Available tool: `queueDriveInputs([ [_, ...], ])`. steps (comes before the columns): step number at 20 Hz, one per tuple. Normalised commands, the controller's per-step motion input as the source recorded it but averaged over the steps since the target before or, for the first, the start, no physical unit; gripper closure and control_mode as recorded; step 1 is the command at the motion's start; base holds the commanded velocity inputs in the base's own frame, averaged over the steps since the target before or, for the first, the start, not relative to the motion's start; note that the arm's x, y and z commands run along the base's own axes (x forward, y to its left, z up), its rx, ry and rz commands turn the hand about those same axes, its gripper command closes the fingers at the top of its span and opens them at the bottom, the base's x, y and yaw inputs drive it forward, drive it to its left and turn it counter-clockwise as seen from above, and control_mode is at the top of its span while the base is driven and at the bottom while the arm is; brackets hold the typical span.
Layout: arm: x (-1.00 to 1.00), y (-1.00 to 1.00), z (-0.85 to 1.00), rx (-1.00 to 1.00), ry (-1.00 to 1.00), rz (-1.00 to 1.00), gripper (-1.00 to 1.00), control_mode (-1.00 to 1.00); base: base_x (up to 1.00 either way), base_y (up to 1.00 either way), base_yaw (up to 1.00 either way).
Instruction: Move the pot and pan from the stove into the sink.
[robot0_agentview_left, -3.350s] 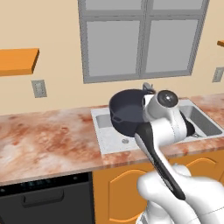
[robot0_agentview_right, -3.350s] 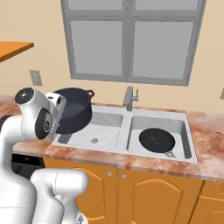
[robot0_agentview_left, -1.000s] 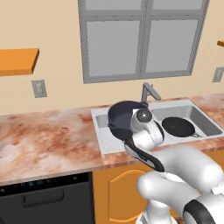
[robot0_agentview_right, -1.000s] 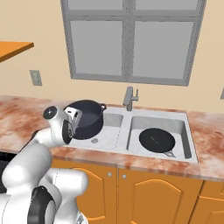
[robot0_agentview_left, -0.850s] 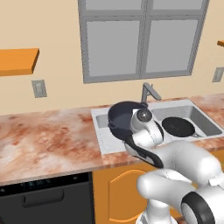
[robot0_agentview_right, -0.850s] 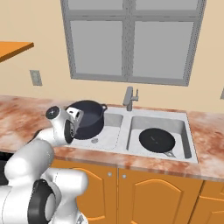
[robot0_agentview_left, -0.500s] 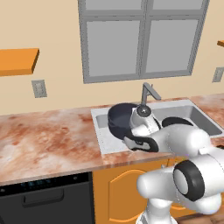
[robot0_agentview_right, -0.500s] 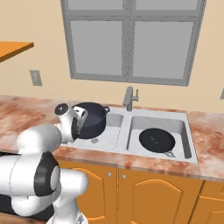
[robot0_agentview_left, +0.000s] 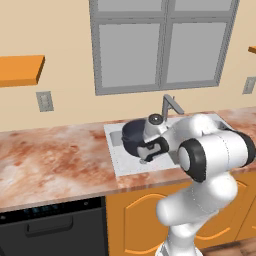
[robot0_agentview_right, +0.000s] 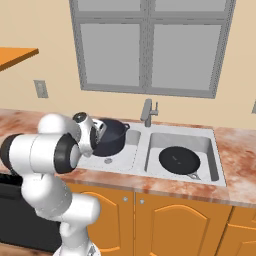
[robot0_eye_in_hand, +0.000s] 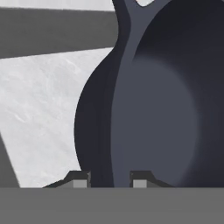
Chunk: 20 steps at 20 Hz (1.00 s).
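While the hand (robot0_eye_in_hand: 109, 177) grips the pot's (robot0_agentview_right: 111, 138) rim, the pot sits low in the sink's (robot0_agentview_right: 212, 150) left basin.

The arm (robot0_agentview_left: 210, 150) consists of glossy white rounded segments with dark grey to black bands at the joints. A bulbous white column forms the lower body (robot0_agentview_right: 75, 215). The gripper (robot0_eye_in_hand: 109, 181) ends in two small dark finger tips with pale grey pads.
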Motion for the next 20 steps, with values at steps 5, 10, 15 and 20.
queueDriveInputs([
  [5, 0.3, 0.0, -0.19, 0.0, 0.02, -0.02, 1.0, -1.0, 0.0, 0.0, 0.0],
  [10, 0.02, 0.0, -0.03, 0.0, 0.0, 0.0, 1.0, -1.0, 0.0, 0.0, 0.0],
  [15, 0.13, 0.0, -0.34, -0.02, 0.0, 0.0, 1.0, -1.0, 0.0, 0.0, 0.0],
  [20, 0.28, 0.0, -0.24, 0.0, 0.0, 0.0, 1.0, -1.0, 0.0, 0.0, 0.0],
])
